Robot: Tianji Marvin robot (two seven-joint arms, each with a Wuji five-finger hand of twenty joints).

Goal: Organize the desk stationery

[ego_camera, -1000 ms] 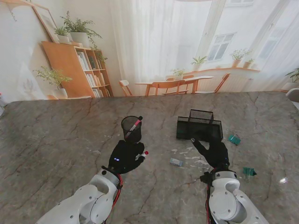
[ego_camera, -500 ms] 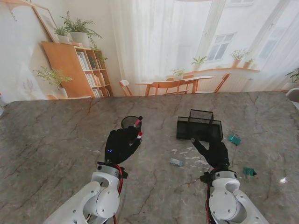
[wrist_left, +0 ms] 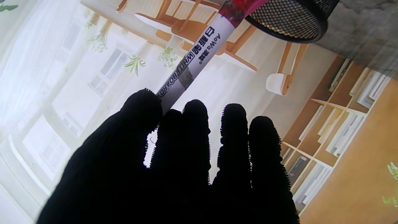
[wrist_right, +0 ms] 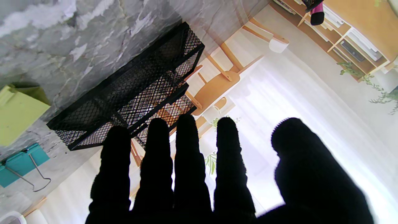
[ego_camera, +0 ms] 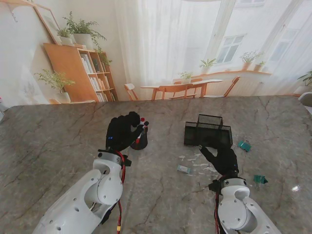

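Left hand (ego_camera: 122, 132): black-gloved, fingers closed around a white whiteboard marker with a red cap (wrist_left: 199, 53), capped end at the rim of the round black mesh pen cup (wrist_left: 289, 17).
Right hand (ego_camera: 222, 158): black-gloved, fingers spread, holding nothing, just nearer to me than the black mesh desk organizer (ego_camera: 208, 131).
Teal binder clip (ego_camera: 244, 145): right of the organizer, on the grey marble table (ego_camera: 48, 141).

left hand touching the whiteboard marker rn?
Touching. The left wrist view shows the left hand pinching the whiteboard marker between thumb and fingers, its red end at the mesh pen cup.
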